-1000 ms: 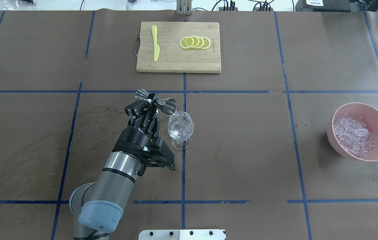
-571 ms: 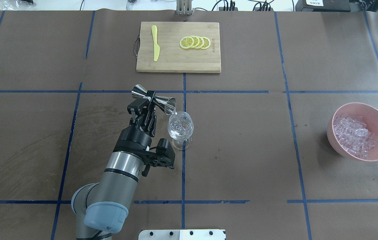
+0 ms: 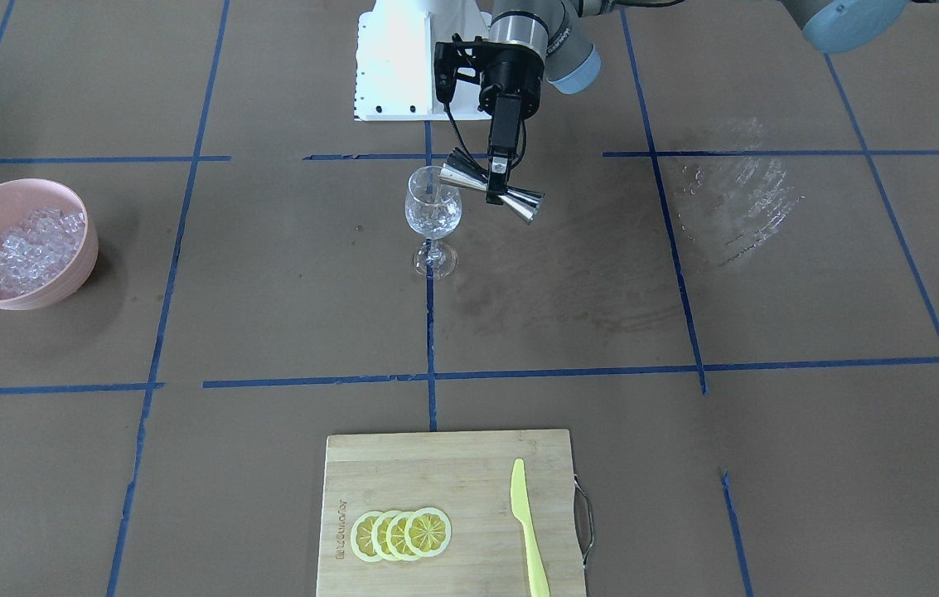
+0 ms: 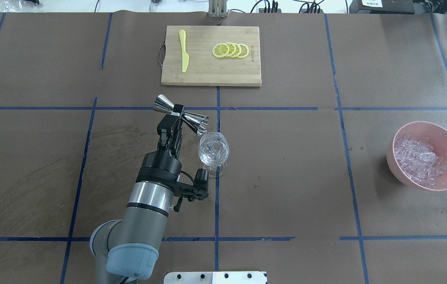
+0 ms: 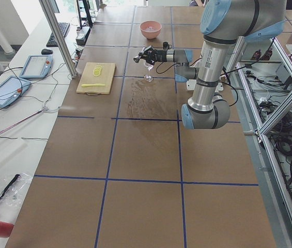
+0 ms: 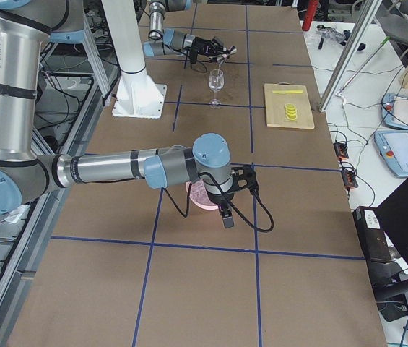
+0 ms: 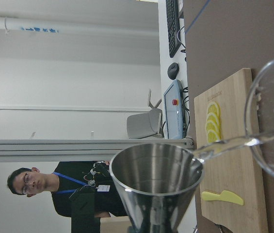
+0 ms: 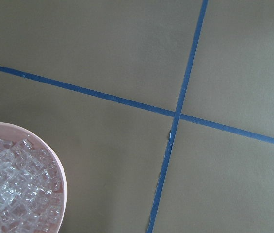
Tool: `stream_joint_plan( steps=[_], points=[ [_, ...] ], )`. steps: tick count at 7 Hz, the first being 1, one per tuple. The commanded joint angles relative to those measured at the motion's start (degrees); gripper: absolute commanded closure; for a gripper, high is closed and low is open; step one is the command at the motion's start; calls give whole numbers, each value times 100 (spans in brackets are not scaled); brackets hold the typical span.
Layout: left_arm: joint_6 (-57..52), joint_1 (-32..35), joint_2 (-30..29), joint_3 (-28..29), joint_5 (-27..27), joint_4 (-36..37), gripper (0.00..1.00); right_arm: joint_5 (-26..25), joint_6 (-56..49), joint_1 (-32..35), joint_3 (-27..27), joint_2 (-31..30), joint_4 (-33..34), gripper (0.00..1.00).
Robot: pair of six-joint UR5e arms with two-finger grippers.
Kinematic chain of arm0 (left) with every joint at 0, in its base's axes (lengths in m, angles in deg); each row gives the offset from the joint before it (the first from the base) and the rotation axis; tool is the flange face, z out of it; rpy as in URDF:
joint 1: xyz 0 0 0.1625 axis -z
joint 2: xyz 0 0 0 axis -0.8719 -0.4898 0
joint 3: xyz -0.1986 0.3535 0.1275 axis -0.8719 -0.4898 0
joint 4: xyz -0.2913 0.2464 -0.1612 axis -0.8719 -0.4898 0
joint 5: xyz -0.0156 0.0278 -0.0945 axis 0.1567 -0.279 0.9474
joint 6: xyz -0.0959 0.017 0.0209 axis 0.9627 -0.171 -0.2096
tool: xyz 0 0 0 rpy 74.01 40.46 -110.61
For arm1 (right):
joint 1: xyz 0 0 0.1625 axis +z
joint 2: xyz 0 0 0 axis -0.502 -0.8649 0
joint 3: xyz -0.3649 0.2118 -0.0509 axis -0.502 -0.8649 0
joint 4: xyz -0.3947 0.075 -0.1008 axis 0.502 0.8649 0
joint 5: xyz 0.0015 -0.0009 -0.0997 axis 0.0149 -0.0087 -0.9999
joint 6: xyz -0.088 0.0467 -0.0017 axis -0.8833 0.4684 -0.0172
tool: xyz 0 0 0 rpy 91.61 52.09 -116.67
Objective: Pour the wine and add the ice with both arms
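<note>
The left hand (image 4: 176, 116) pinches a steel jigger (image 4: 197, 122) at its narrow waist. It holds the jigger tipped over, with the lower cone's lip just above the near rim of the wine glass (image 4: 213, 152). A thin stream of clear liquid (image 7: 224, 145) runs from that lip into the bowl of the glass, which stands upright on the bench (image 4: 286, 177).

The main risk is the margin at the rim. The lip sits over the edge of the glass, not its middle. As the flow weakens, the last of it could cling to the steel and dribble outside onto the bench. A steeper tilt or a small drop could knock the lip against the rim. A stemmed glass on a small foot would probably tip easily. The grip is on a smooth, slim waist, so the jigger might also swivel between the fingers.

The ice (image 4: 418, 159) lies heaped in the pink bowl (image 4: 395, 167), well apart from the glass. The right hand (image 6: 225, 217) hangs near that bowl, and I cannot tell whether its fingers are spread or together. Cubes dropped from high up could splash or chip the glass.
</note>
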Motion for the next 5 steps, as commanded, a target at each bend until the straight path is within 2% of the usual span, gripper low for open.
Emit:
stream_joint_plan(
  steps=[1, 5],
  points=[
    [-436, -93, -125, 41, -57, 75, 100, -7, 1, 118, -11, -40, 0, 0],
    [-350, -138, -125, -11, -39, -46, 100, -7, 1, 163, -11, -66, 0, 0]
  ],
)
